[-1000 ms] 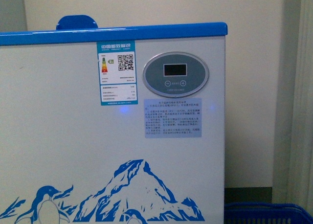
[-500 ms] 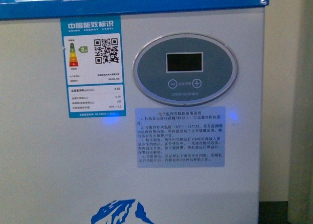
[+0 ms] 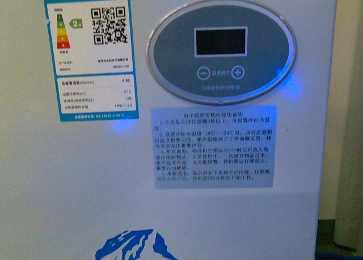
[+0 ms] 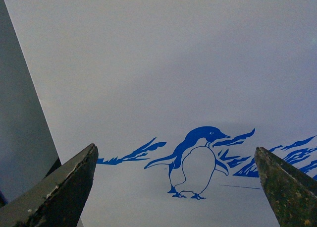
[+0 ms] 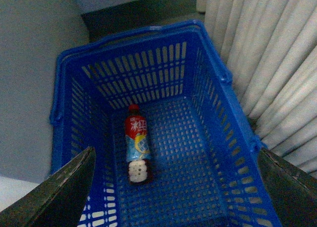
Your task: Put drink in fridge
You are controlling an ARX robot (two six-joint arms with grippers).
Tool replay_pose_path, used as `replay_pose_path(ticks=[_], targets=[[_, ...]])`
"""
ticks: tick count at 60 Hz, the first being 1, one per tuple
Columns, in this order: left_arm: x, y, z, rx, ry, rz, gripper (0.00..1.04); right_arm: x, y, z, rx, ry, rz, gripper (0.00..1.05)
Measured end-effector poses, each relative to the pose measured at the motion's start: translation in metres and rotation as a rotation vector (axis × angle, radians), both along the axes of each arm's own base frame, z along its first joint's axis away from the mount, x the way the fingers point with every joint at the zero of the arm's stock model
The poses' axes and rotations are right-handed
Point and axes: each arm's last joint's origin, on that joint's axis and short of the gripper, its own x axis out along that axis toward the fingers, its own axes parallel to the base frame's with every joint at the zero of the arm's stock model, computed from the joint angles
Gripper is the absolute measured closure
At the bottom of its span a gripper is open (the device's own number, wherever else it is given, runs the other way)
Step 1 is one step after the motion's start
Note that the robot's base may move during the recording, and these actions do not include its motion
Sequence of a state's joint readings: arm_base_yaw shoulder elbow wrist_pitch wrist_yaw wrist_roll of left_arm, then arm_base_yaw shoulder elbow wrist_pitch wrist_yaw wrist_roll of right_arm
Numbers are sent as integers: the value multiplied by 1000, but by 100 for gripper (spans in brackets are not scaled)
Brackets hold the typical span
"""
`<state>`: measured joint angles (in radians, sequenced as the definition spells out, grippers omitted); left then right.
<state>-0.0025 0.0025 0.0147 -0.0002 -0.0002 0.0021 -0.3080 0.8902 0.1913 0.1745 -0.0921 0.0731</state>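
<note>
Right gripper (image 5: 176, 152) is hanging wide open with nothing in it, looking down into the blue mesh basket (image 5: 148, 71). The drink (image 5: 137, 147) is lying on its side on the basket floor, not touching either finger. A pale curtain (image 5: 267, 63) is hanging just beside the basket. Left gripper (image 4: 174, 148) is gaping wide too, empty, facing the fridge (image 4: 148, 63) front with its penguin (image 4: 195, 160). Front camera is staring at the fridge's oval control panel (image 3: 222, 54), energy label (image 3: 91, 53) and instruction sticker (image 3: 214, 146).
</note>
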Motion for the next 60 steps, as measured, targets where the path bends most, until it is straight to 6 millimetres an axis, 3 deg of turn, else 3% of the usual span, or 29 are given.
replay_pose_path(ticks=[7, 14, 36, 49, 60], targets=[[0, 0, 0, 0, 0, 0, 8, 33, -16, -26, 52, 89, 31, 7], [0, 0, 0, 0, 0, 0, 8, 60, -20, -77, 72, 207, 53, 7], [0, 0, 0, 0, 0, 0, 8, 129, 4, -230, 119, 490, 130, 7], [0, 0, 0, 0, 0, 0, 8, 163, 22, -282, 127, 545, 168, 7], [0, 0, 0, 0, 0, 0, 8, 190, 29, -303, 129, 549, 177, 7]])
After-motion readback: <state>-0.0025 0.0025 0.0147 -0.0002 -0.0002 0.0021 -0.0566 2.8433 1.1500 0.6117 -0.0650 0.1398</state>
